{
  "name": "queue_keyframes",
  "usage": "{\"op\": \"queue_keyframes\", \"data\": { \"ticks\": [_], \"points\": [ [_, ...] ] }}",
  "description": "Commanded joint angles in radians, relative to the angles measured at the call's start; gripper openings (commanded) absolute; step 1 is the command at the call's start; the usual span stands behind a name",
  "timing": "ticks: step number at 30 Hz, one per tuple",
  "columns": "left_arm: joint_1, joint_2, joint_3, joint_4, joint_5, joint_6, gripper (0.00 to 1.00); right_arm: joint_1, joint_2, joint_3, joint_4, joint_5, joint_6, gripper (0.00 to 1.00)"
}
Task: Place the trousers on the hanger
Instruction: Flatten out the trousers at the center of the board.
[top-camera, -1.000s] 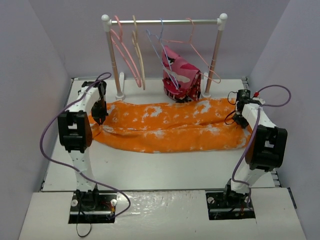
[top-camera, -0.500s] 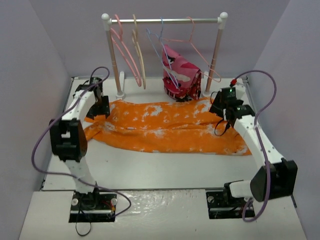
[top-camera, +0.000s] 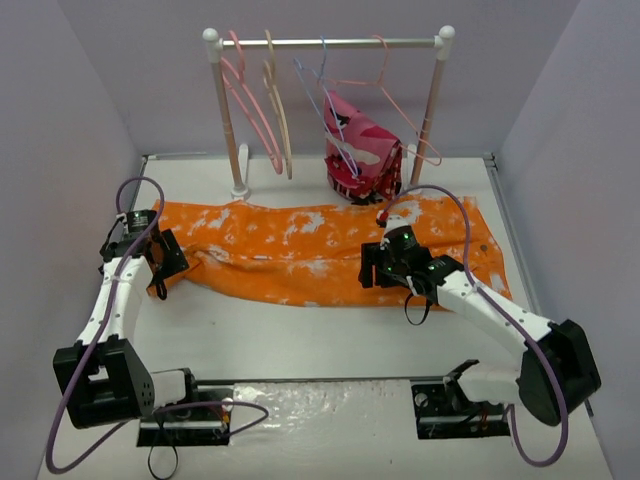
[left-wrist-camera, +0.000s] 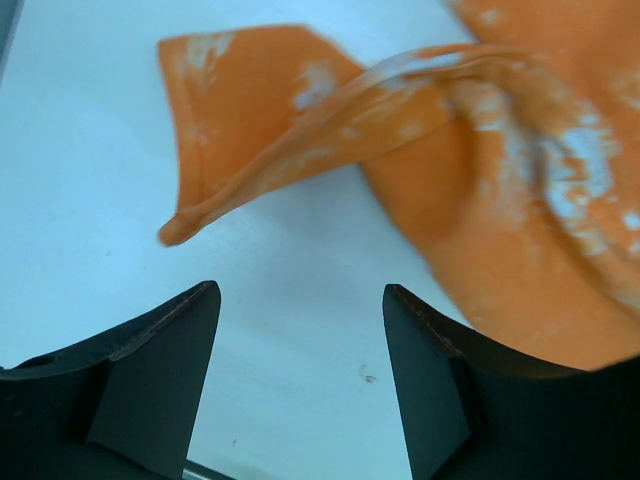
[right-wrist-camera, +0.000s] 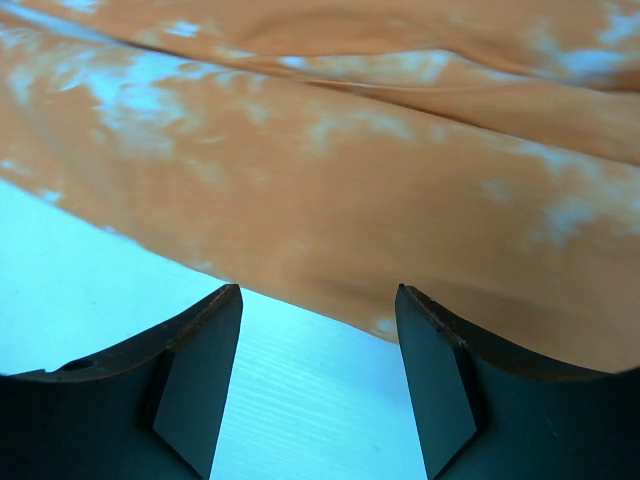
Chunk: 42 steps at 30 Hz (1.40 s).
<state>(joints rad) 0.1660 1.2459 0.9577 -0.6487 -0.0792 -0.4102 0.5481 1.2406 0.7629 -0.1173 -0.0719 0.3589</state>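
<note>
White counter (top-camera: 320, 335), orange white-blotched cloth trousers (top-camera: 300, 250) flat | left end effector (left-wrist-camera: 300, 300), right end effector (right-wrist-camera: 318, 300) open, empty | likely step: grasping; next: pinch cloth edge

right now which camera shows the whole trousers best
Top external: the trousers lie spread across the table, end to end in frame. Left wrist shows only a folded corner at one end; right wrist only a close stretch of cloth along the near edge.

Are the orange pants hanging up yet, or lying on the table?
Lying down. The trousers are spread lengthwise across the table, while the pink hanger hangs bare on the rail.
</note>
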Motion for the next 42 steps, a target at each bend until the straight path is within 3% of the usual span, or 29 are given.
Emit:
{"op": "queue_keyframes", "data": {
  "ticks": [1, 10, 19, 30, 34, 36, 42],
  "points": [
    [0.103, -0.071, -0.047, 0.155, 0.002, -0.009, 0.63, 0.063, 0.111, 0.027, 0.195, -0.052, -0.053, 0.59],
    [0.145, -0.041, -0.075, 0.269, -0.043, 0.151, 0.63, 0.078, 0.206, 0.063, 0.266, -0.143, -0.104, 0.6],
    [0.145, 0.056, -0.083, 0.297, 0.06, 0.266, 0.58, 0.079, 0.217, 0.053, 0.29, -0.189, -0.126, 0.6],
    [0.147, 0.189, -0.046, 0.315, 0.117, 0.363, 0.45, 0.078, 0.2, 0.021, 0.303, -0.194, -0.127, 0.6],
    [0.145, 0.192, -0.046, 0.292, 0.116, 0.365, 0.28, 0.078, 0.201, 0.017, 0.307, -0.194, -0.129, 0.6],
    [0.145, 0.185, -0.035, 0.279, 0.099, 0.372, 0.0, 0.079, 0.205, 0.02, 0.31, -0.194, -0.129, 0.6],
    [0.144, 0.141, 0.145, 0.095, 0.08, 0.344, 0.0, 0.078, 0.225, 0.042, 0.289, -0.178, -0.121, 0.59]
  ]
}}
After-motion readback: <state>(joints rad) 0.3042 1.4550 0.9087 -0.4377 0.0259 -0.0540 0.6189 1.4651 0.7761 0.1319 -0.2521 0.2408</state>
